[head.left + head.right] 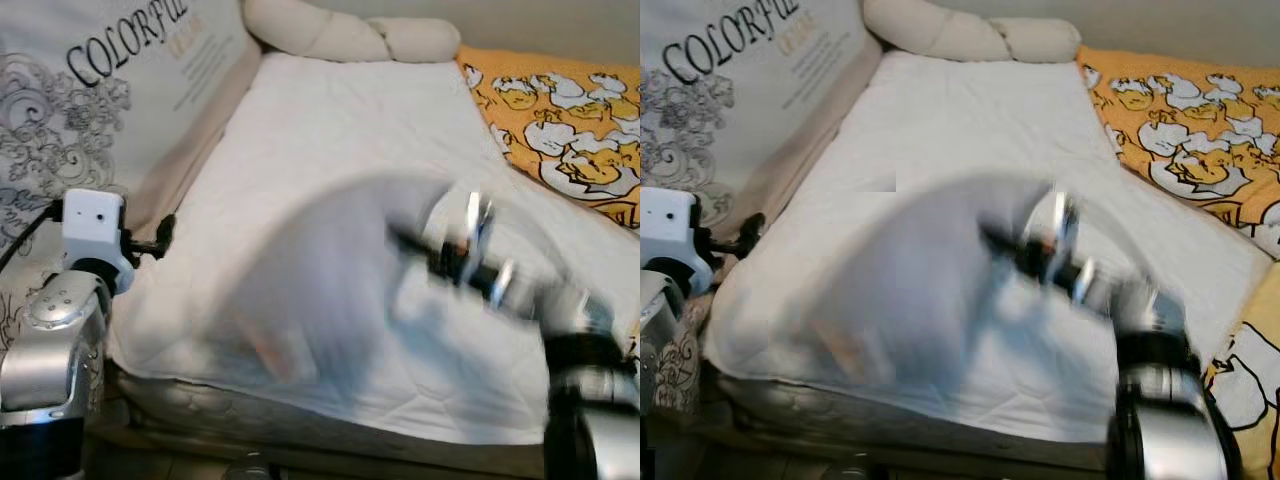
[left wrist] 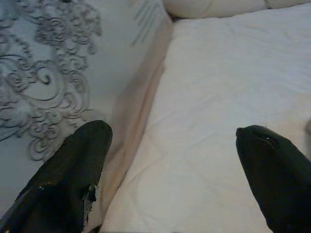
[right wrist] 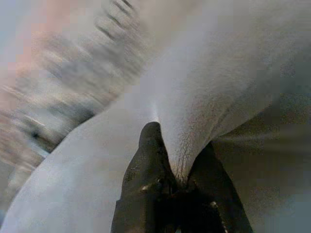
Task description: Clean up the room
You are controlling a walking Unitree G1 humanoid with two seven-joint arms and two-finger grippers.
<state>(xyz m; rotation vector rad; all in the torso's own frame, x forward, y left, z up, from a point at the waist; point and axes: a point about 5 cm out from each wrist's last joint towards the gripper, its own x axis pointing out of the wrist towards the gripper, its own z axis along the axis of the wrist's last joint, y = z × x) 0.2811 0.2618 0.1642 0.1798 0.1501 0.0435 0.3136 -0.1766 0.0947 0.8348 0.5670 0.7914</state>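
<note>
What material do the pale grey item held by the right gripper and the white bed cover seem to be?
Pale grey item: seemingly soft plush cloth over stuffing, matte; it puckers between the right gripper fingers. White bed cover: probably quilted fabric, matte, with faint stitched lines.

Soft, even, fairly bright indoor light falls over the white quilted mattress cover (image 1: 330,130), with no hard shadows and no glare. In the 2 head views the bed, the orange duck-print blanket (image 1: 560,120) and the grey banner with black lettering (image 1: 110,70) are reasonably sharp. The silver right arm (image 1: 1110,290) and the pale grey pillow (image 1: 930,290) it carries are smeared by strong motion blur, their edges lost. The left wrist view is clear but muted, its black pincer fingers (image 2: 63,179) slightly soft. The right wrist view is sharp only at the right pincer (image 3: 177,179); its background streaks into blur, dimmer along 1 side.
</note>
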